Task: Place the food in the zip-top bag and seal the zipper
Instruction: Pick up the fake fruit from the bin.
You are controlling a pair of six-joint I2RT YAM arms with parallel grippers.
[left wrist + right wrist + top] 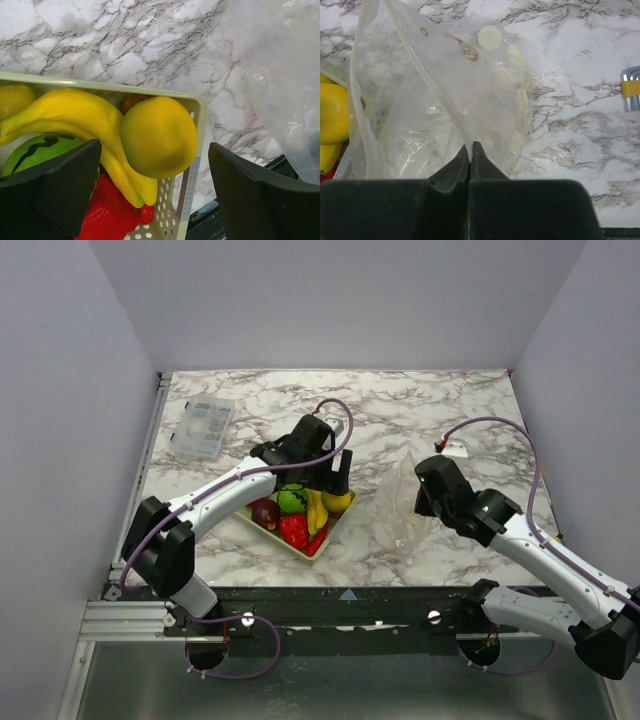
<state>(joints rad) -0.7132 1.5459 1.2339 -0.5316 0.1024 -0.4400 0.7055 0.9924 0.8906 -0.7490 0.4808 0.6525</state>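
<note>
The food lies in a pale yellow mesh basket [335, 530]: a lemon [159, 136], bananas [75, 112], a red pepper [107, 215] and a striped green fruit [35, 150]. My left gripper [155, 195] hangs open just over the basket's right corner, with the lemon between and below its fingers [65, 190], touching nothing. The zip-top bag [400, 510] stands crumpled to the right of the basket. My right gripper [471, 147] is shut on a fold of the bag [440, 100]. The zipper seems to be the thicker strip on its left edge [356, 110].
A clear compartment box [203, 427] lies at the back left of the marble table. A small white part [455, 449] sits behind the right arm. The black front rail [340, 592] runs close under the basket and the bag.
</note>
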